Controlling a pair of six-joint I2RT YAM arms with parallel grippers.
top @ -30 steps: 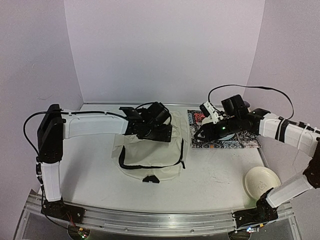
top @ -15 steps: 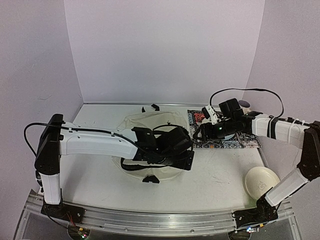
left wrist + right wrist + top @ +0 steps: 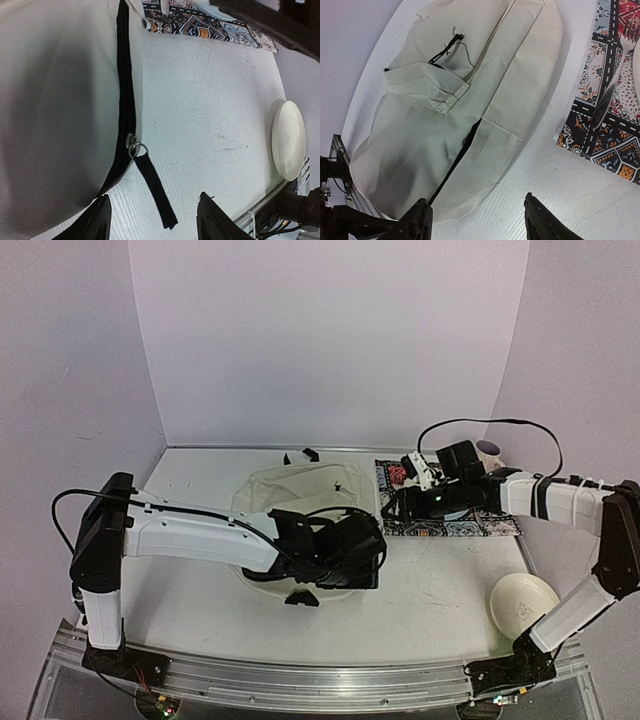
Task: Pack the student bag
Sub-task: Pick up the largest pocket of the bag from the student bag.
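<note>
L gripper (image 3: 155, 224): 1 s ago over far half of student bag (image 3: 300, 490), now swung to its near-right edge. Jaws apart, nothing gripped. Zip pull strap (image 3: 156, 192) lies just ahead, untouched; bag fabric ahead-left. R gripper (image 3: 477, 225): barely shifted, at bag-side edge of patterned mat (image 3: 450, 525), jaws apart, empty. Bag spreads ahead of it.

The student bag (image 3: 300, 486) lies left of the mat (image 3: 462, 527).
</note>
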